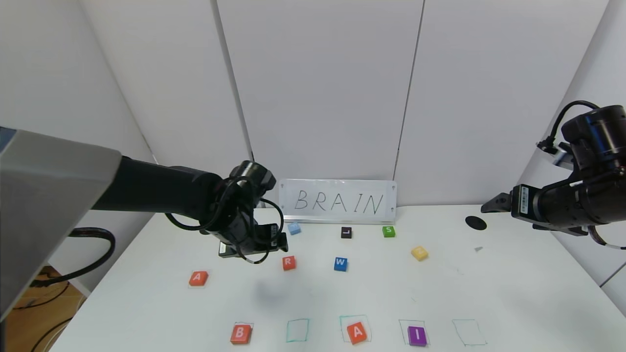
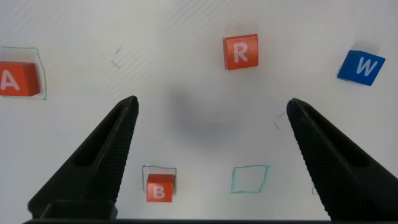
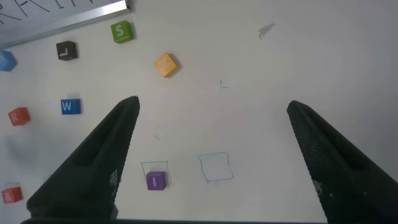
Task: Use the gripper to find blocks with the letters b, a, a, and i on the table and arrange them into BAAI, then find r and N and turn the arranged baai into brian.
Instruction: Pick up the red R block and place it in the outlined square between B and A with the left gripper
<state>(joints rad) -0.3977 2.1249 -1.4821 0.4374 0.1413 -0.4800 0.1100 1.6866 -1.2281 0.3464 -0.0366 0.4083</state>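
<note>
We find our left gripper [image 1: 266,243] hovering above the table [image 1: 513,303], left of centre, with its jaws spread wide and nothing between them; in its wrist view the two dark fingers [image 2: 102,155] frame bare tabletop. Out toward the left edge, an orange-red A block [image 1: 198,278] lies alone, well short of the front row. Along the front edge runs a line of green hand-drawn squares: the B block [image 1: 240,334] sits in the leftmost one, the next square [image 1: 297,330] is unfilled, a second A block [image 1: 356,333] lies tilted in the third, and the purple I block [image 1: 417,336] fills the fourth, with one more unfilled square [image 1: 468,332] beyond it. Mid-table, just beside our left gripper, lies the R block [image 1: 288,262], then the blue W block [image 1: 340,264]. Toward the back edge we see a light blue block [image 1: 294,228], the black L block [image 1: 346,232] and the green S block [image 1: 389,231], in front of a sign [image 1: 337,201] reading BRAIN. The pale yellow N block [image 1: 419,253] lies right of centre, turned at an angle. Our right gripper [image 1: 491,204] hangs high over the back right corner, jaws fully apart and holding nothing.
</note>
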